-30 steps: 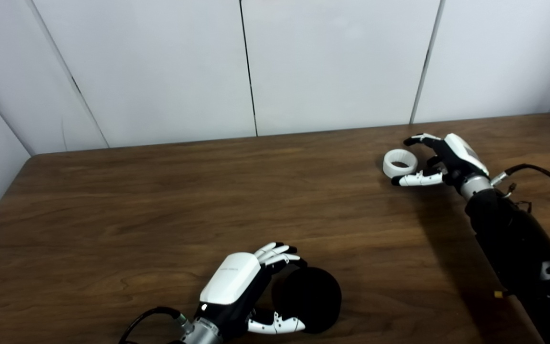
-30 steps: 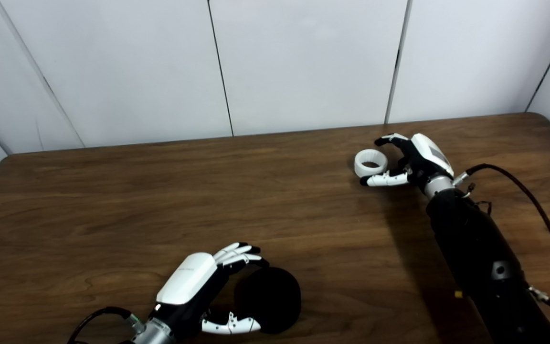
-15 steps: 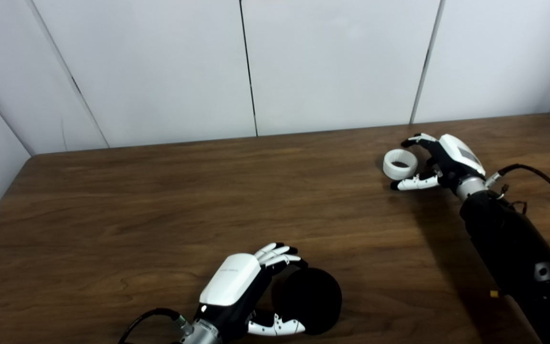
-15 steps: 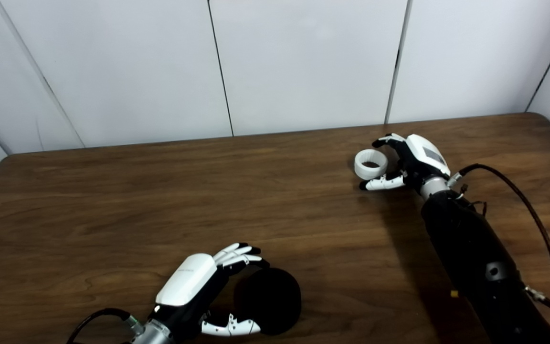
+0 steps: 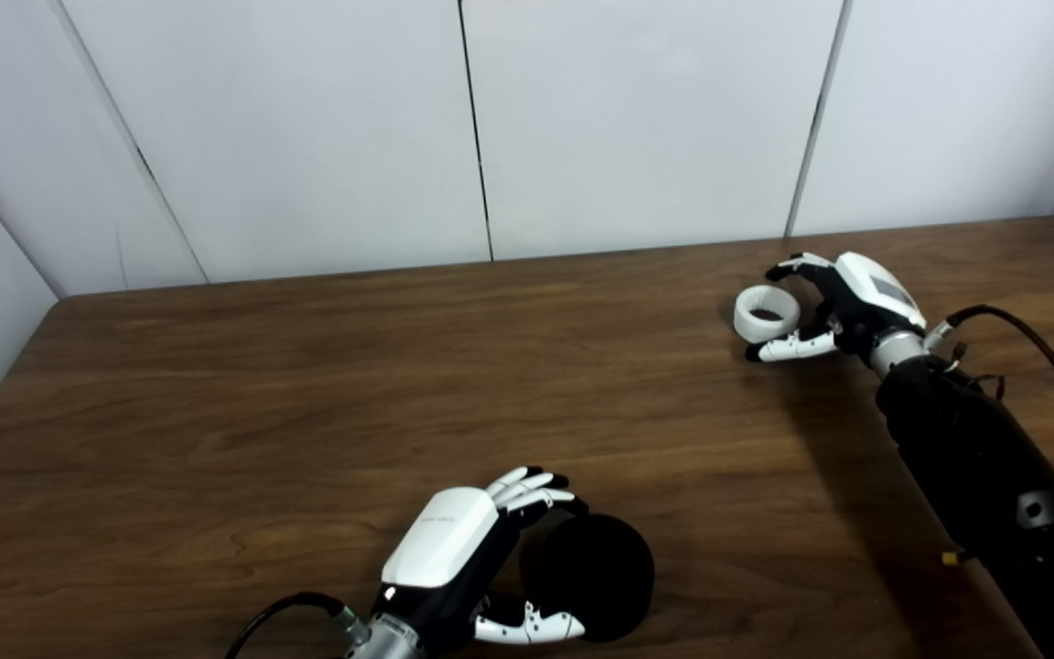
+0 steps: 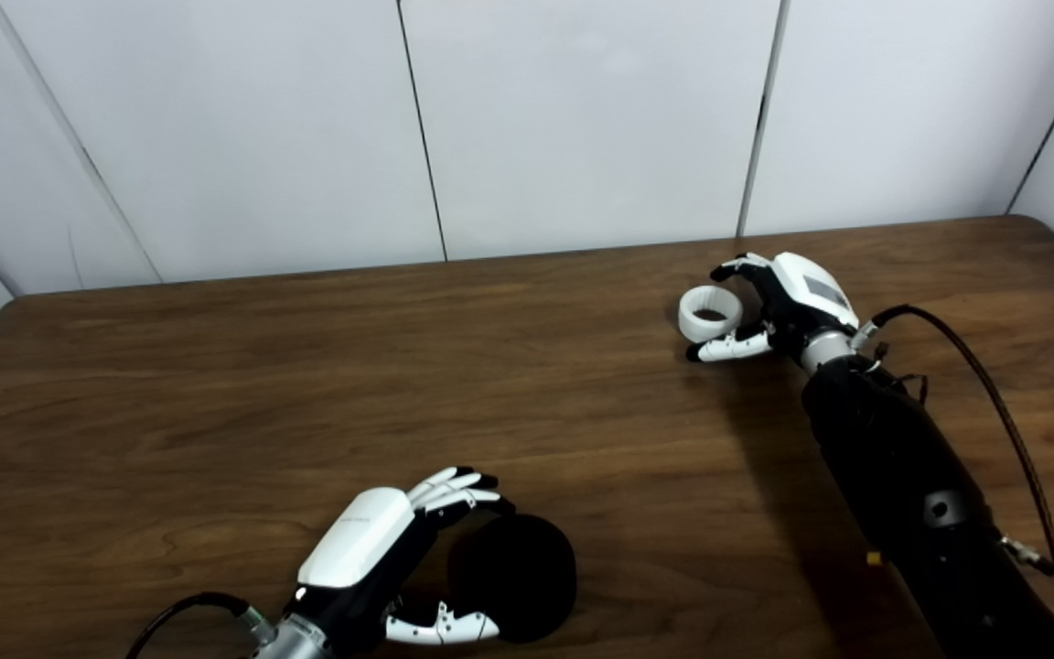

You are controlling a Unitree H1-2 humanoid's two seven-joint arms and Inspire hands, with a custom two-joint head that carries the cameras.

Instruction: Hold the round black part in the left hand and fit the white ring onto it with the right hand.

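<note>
The round black part [image 5: 593, 575] lies on the wooden table [image 5: 307, 384] near the front edge. My left hand [image 5: 458, 558] is right beside it on its left, fingers over its far side and thumb at its near side, holding it between them. The white ring [image 5: 766, 313] lies flat at the back right. My right hand [image 5: 843, 307] is just right of the ring, open, with fingers behind it and the thumb in front of it; contact cannot be told.
White wall panels [image 5: 637, 119] rise behind the table's back edge. A black cable [image 5: 1039, 339] loops from the right wrist over the table's right side. Another cable [image 5: 280, 611] trails from the left wrist at the front edge.
My right hand has crept a little to the left and back, closer around the white ring. The ring, the black part and the left hand have not moved.
</note>
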